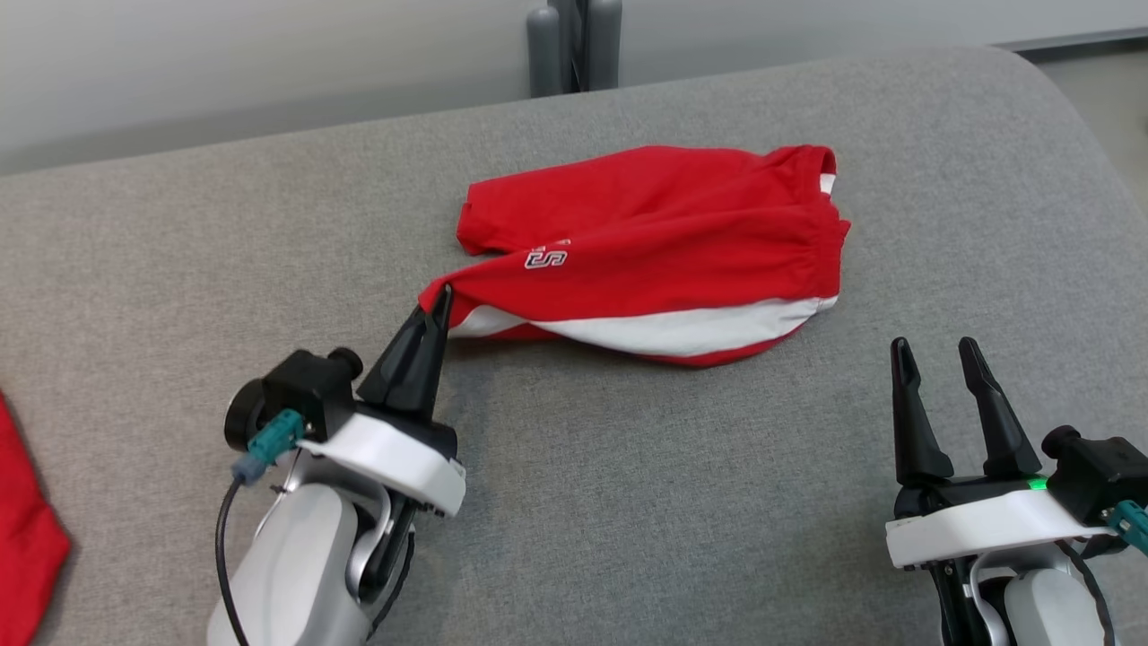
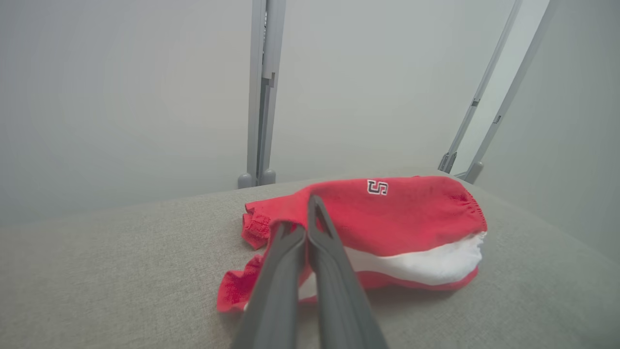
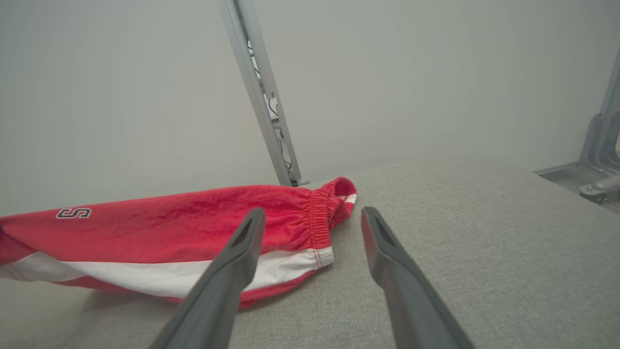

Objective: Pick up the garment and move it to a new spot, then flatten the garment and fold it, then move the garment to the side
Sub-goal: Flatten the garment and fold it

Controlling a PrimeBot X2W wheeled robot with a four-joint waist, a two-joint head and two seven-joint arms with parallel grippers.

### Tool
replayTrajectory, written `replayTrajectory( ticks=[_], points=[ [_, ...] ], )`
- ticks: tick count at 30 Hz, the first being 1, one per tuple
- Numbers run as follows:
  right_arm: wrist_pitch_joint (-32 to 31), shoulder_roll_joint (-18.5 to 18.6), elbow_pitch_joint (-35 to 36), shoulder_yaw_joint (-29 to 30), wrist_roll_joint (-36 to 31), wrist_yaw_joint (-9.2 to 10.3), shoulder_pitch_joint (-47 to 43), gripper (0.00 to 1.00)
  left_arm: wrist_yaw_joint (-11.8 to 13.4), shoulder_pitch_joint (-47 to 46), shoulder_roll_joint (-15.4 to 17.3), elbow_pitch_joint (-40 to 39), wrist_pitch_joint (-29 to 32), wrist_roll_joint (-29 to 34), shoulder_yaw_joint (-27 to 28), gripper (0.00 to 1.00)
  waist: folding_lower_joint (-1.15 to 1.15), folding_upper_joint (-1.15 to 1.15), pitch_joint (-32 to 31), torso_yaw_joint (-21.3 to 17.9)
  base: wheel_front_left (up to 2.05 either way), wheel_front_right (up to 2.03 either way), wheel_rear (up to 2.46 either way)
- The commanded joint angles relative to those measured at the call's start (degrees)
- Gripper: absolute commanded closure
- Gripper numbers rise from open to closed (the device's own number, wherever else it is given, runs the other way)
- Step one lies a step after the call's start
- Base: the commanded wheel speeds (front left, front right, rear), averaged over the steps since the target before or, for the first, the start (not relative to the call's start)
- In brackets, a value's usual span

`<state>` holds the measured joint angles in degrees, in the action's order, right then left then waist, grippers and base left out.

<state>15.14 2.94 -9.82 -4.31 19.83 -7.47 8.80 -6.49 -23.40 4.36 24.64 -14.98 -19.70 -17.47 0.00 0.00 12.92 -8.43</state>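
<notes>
Left gripper (image 1: 438,303) is pressed together on the shorts (image 1: 646,233), pinching the near-left hem corner between its tips. The shorts lie mid-table (image 1: 628,502), long axis running left to right, waistband (image 1: 825,242) at the right end. Right gripper (image 1: 934,348) stands spread, near that end but apart from it. There's open grey room toward the robot and to the right, and a red cloth (image 1: 27,529) at the left edge.

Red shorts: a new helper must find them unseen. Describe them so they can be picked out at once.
On the grey surface, look at the middle, toward the far edge: the shorts lie there, with the left gripper shut on their near left corner. Unlike the red cloth at the surface's left edge, they bear a white stripe, an S logo and a gathered waistband.
</notes>
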Motion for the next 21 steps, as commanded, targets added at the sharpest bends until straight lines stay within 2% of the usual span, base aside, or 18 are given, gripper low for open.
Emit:
replayTrajectory(
  ticks=[1, 6, 14, 17, 21],
  points=[
    [0.06, 0.14, -0.24, 0.17, -0.18, -0.05, -0.45, 0.0, -0.3, 1.52, 0.59, -1.54, -0.2, 0.63, -0.15, 1.0, 0.0, 0.0, -0.98, 0.45, 0.0, 0.0, 0.0],
    [0.06, 0.11, -0.7, -0.15, -0.09, -0.05, -0.71, 0.0, -0.46, 5.37, 2.63, -6.76, -0.14, 1.82, -1.64, 1.0, 0.0, 0.0, -2.72, 1.08, 0.0, 0.0, 0.0],
    [0.06, 0.08, -0.7, -1.11, 0.37, -0.05, -0.1, 0.0, -0.22, 6.74, 6.02, -12.68, 6.39, 1.0, -1.99, 1.0, 0.0, 0.0, -2.39, 0.47, 0.0, 0.0, 0.0],
    [0.06, 0.11, -0.54, -1.83, 0.87, -0.05, 0.63, 0.0, 0.17, 4.26, 7.2, -11.89, 10.27, 1.56, -2.17, 1.0, 0.0, 0.0, -1.19, -0.8, 0.0, 0.0, 0.0],
    [0.06, 0.1, -0.22, -2.6, 1.66, -0.05, 1.74, 0.0, 1.17, -0.14, 8.52, -6.65, 14.07, 2.93, -2.19, 1.0, 0.0, 0.0, 0.88, -3.19, 0.0, 0.0, 0.0]
  ],
)
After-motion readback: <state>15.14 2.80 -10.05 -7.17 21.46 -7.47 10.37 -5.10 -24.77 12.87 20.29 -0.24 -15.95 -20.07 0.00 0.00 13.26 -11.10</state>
